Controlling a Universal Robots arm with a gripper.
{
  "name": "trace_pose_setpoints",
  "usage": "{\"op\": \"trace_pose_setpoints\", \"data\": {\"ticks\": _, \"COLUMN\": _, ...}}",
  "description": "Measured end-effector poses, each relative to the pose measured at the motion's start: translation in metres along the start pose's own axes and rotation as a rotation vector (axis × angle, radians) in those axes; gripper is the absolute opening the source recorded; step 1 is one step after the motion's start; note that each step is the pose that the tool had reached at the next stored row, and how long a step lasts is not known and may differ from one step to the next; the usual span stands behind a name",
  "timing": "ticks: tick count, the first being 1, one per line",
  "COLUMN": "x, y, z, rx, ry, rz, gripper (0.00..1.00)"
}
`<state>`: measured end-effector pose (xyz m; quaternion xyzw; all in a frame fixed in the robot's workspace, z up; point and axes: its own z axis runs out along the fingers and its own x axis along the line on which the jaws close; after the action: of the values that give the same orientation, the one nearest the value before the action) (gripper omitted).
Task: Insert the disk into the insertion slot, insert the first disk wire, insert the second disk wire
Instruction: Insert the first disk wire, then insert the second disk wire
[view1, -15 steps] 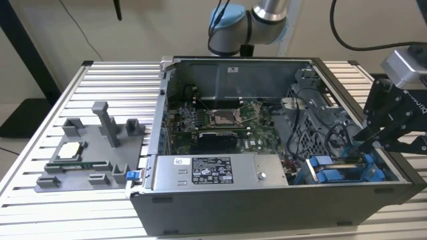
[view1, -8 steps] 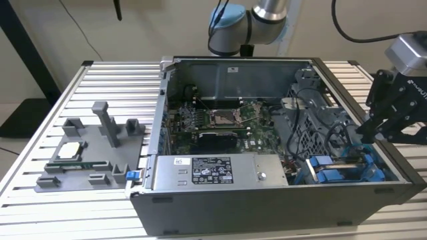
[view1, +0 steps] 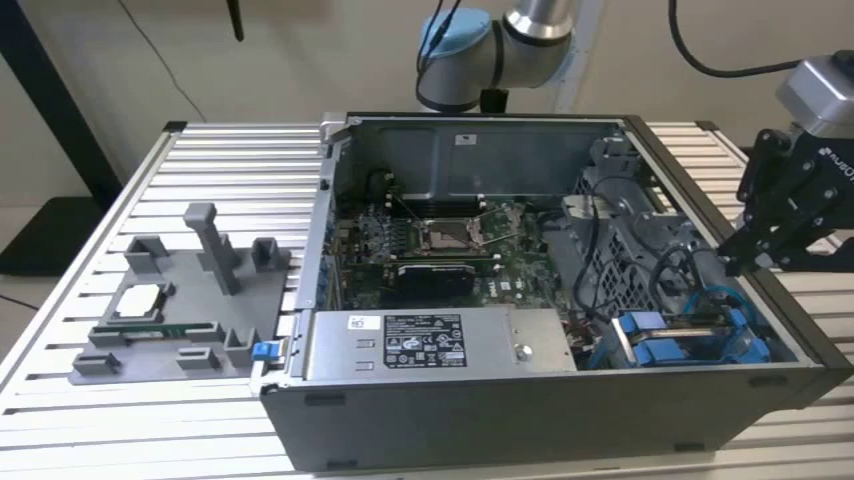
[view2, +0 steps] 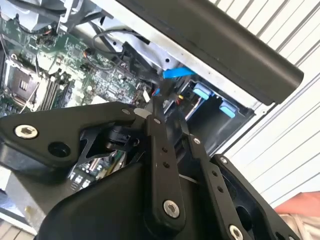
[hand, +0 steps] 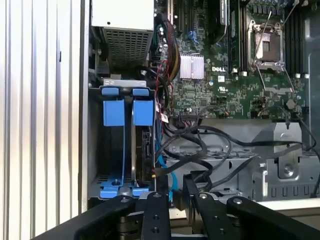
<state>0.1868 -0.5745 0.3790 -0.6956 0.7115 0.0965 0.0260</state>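
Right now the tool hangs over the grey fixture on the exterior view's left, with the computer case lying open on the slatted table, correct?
Not quite. The tool is not over the grey fixture. The exterior view shows it at that view's right, above the right edge of the case, near the blue-railed insertion slot. The rest holds: the case lies open on the slatted table.

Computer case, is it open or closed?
Open. The computer case has no cover on top, so the green board inside shows plainly in the exterior view.
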Motion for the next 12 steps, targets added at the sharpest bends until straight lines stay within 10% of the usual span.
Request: {"op": "trace_pose_setpoints", "data": {"ticks": 12, "x": -0.0066, "y": -0.0152, "z": 0.0054, "rx": -0.0009, "ry": 0.0131, "rz": -0.006, "gripper": 1.00}}
